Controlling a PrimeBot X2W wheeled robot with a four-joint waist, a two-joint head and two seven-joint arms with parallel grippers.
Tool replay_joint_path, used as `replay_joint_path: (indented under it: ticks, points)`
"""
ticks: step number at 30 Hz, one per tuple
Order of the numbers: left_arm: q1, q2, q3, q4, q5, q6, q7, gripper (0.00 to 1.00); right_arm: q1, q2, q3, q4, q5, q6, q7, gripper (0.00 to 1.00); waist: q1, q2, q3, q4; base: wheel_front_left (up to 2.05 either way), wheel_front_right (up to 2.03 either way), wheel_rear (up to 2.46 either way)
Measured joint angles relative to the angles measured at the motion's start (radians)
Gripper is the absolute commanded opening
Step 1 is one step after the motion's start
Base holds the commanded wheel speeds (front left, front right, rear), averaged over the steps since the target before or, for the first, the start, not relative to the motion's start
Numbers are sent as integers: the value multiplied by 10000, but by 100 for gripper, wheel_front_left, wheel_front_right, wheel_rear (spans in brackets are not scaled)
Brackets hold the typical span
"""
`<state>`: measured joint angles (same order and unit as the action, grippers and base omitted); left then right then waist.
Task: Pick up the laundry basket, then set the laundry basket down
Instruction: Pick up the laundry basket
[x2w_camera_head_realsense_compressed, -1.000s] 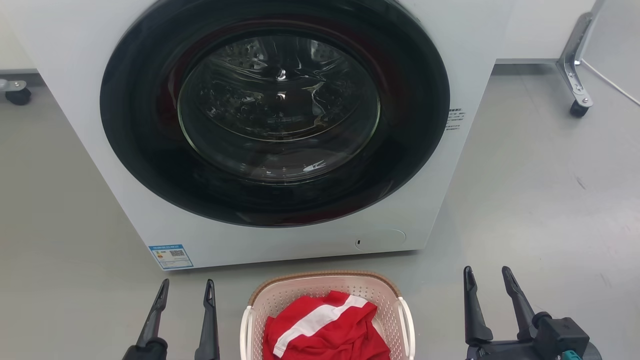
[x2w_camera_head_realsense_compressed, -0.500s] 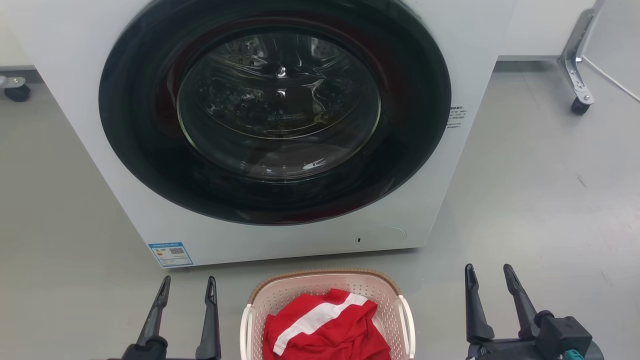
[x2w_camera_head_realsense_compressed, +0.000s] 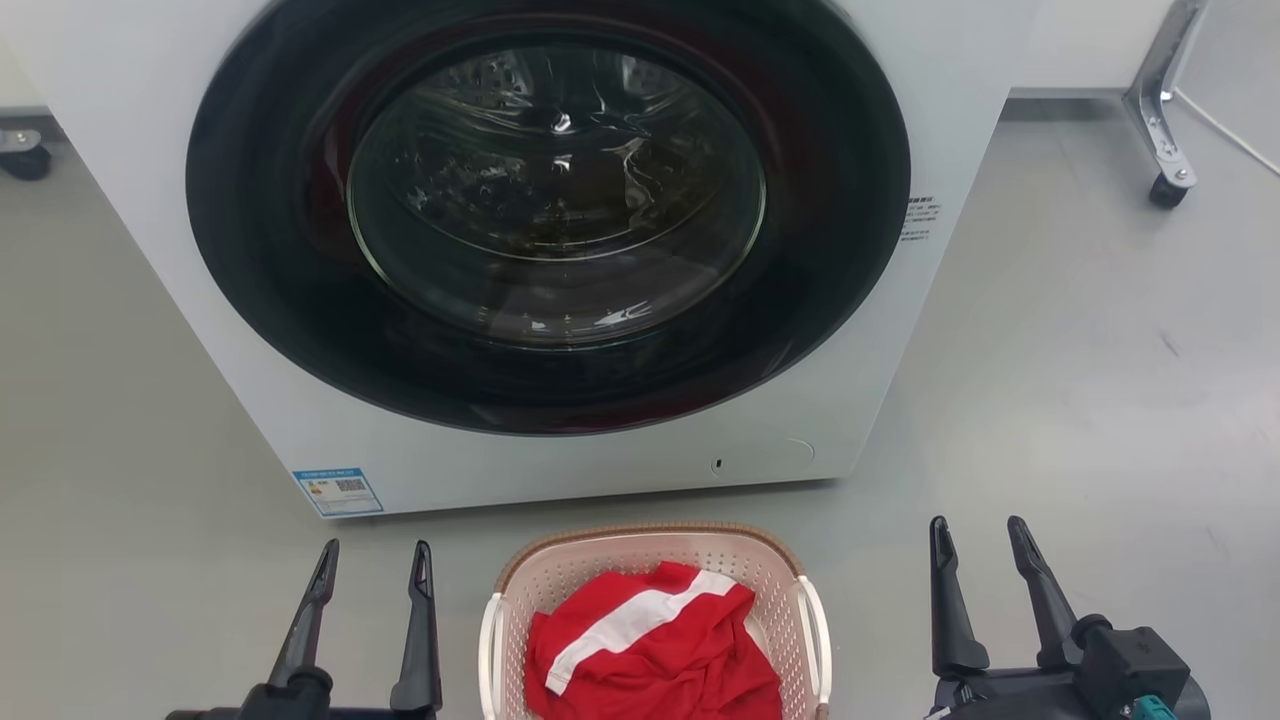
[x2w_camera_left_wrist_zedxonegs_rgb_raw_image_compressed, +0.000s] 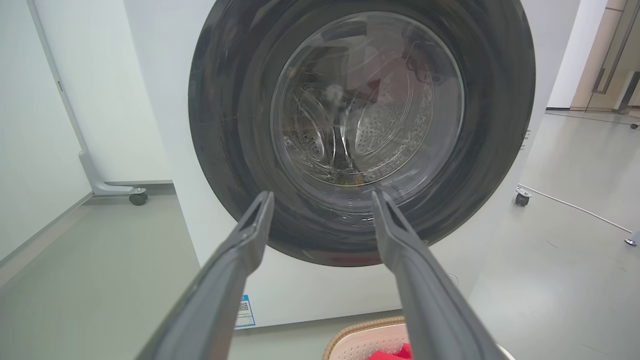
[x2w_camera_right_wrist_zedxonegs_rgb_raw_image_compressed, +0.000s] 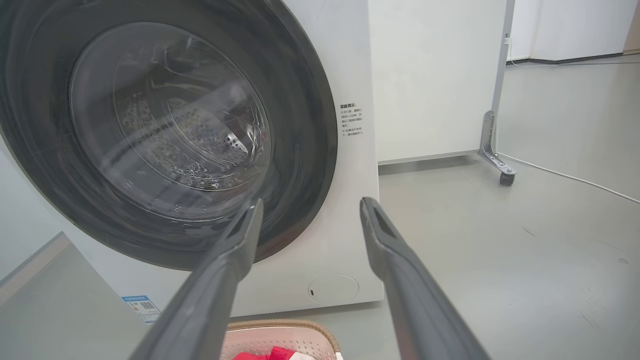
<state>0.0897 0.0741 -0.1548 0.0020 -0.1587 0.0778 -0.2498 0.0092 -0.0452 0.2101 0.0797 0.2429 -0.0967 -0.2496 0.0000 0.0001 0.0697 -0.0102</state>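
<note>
Laundry basket (x2w_camera_head_realsense_compressed: 650, 530) stands on the floor (x2w_camera_head_realsense_compressed: 1080, 400) just in front of the washing machine (x2w_camera_head_realsense_compressed: 150, 250), between left gripper (x2w_camera_head_realsense_compressed: 375, 550) and right gripper (x2w_camera_head_realsense_compressed: 976, 525). Its near part is cut off in head view. Red garment (x2w_camera_head_realsense_compressed: 650, 650) w/ white stripe lies inside. Both grippers' fingers are spread apart, grasping nothing. In wrist views the basket's far rim peeks at bottom edge.

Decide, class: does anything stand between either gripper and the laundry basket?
Nothing visible does. Grey floor separates the open left gripper and open right gripper from the laundry basket on either side; the washing machine stands beyond it, not between.
</note>
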Motion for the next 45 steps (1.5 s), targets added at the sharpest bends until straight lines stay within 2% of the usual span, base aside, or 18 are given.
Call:
replay_joint_path:
  ticks: [15,27,45]
  points:
    - [-1049,-69,-56,-10,23,-92,-2,100,-1058,0,15,-59,-29,199,0,100,1,0,1272,-48,0,0,0]
    - [-2415,-159,-280,1423,50,-165,-2,100,-2173,-6,-186,1030,2,370,-46,100,2,0,2962,-71,0,0,0]
    - [-5236,-295,-384,3923,-286,-349,-2,100,-4806,-52,-334,3243,15,619,-71,100,2,1,5805,173,0,0,0]
